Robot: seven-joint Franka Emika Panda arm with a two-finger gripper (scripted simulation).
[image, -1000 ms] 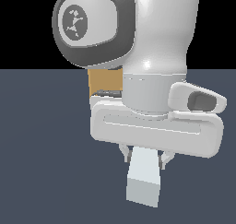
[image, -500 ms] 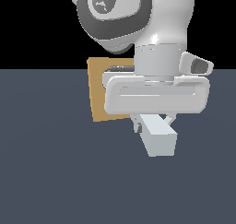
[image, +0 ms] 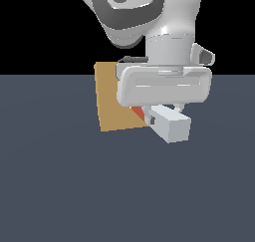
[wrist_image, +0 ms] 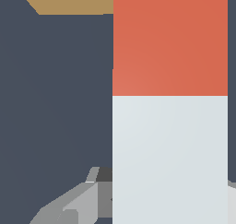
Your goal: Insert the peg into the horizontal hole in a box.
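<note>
My gripper is shut on the peg, a pale grey-white bar held level above the floor. Its orange-red end points at the tan box and shows just in front of the box's face. In the wrist view the peg fills the frame's right half, its orange-red end reaching toward the box's edge. One grey finger shows beside the peg. The hole is hidden behind the gripper body and the peg.
The dark grey-blue floor stretches all around the box. The arm's white wrist and hand body cover the box's side toward the exterior view's right.
The arm has risen, carrying the peg up. The peg has turned level, and its orange-red end now shows against the box.
</note>
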